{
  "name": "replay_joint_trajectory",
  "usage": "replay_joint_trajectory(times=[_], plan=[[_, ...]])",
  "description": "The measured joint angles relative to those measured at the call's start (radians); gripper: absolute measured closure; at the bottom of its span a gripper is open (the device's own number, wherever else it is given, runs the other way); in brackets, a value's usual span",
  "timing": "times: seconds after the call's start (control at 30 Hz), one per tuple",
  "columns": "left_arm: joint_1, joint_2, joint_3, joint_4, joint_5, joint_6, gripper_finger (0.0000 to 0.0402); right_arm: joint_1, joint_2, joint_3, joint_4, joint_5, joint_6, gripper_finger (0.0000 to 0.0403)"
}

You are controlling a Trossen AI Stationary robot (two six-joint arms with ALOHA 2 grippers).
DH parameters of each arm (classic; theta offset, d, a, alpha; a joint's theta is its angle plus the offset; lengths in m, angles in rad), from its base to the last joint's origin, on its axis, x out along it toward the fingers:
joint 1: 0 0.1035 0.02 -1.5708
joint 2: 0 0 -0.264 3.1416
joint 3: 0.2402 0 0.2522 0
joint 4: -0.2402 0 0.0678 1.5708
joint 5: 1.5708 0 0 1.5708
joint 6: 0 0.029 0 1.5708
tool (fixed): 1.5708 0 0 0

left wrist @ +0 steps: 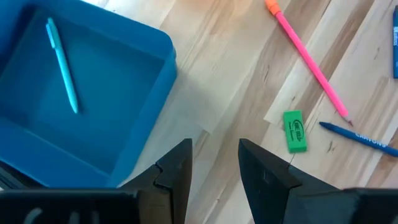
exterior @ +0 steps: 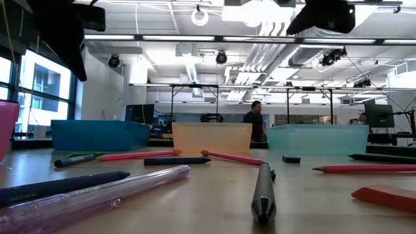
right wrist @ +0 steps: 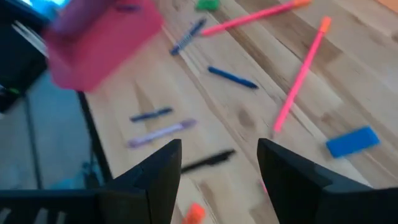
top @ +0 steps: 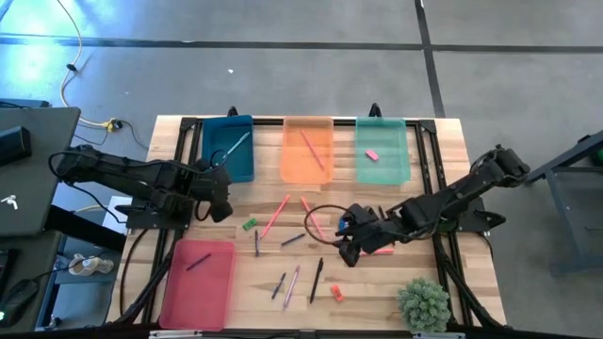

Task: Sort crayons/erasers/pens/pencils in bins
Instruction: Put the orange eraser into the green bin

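Note:
Four bins stand on the wooden table: teal-blue (top: 227, 148), orange (top: 308, 151) and mint-green (top: 382, 151) along the far edge, pink-red (top: 199, 282) at the near left. Loose in the middle lie pink pencils (top: 275, 217), a green eraser (top: 249, 224), a blue eraser (right wrist: 352, 141), an orange eraser (top: 336, 293), dark crayons (top: 292, 240) and pens (top: 318, 281). My left gripper (left wrist: 214, 146) hangs open above bare wood by the teal-blue bin's near right corner. Above the table's middle right, my right gripper (right wrist: 219, 146) is open and holds nothing.
The teal-blue bin holds a light-blue pen (left wrist: 62, 65), the orange one a pink pencil (top: 311, 149), the mint-green one a pink eraser (top: 370, 153), the pink-red one a dark crayon (top: 198, 263). A small green plant (top: 423, 303) stands at the near right corner.

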Motion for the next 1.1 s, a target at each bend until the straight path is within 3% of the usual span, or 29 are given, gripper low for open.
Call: replay_joint_trajectory(times=[0.13, 0.4, 0.73, 1.1], plan=[[0.000, 0.001, 0.000, 0.000, 0.001, -0.035, 0.0284, 0.002, 0.066, 0.087, -0.180, -0.026, 0.041, 0.0199], [0.000, 0.001, 0.000, 0.000, 0.001, -0.061, 0.0284, 0.050, 0.246, 0.240, -0.376, -0.074, 0.145, 0.0199], [0.000, 0.000, 0.000, 0.000, 0.000, -0.061, 0.0284, 0.124, 0.418, 0.317, -0.400, -0.095, 0.307, 0.0199], [0.000, 0.000, 0.000, 0.000, 0.000, -0.069, 0.0284, 0.181, 0.563, 0.489, -0.416, -0.151, 0.349, 0.0199]])
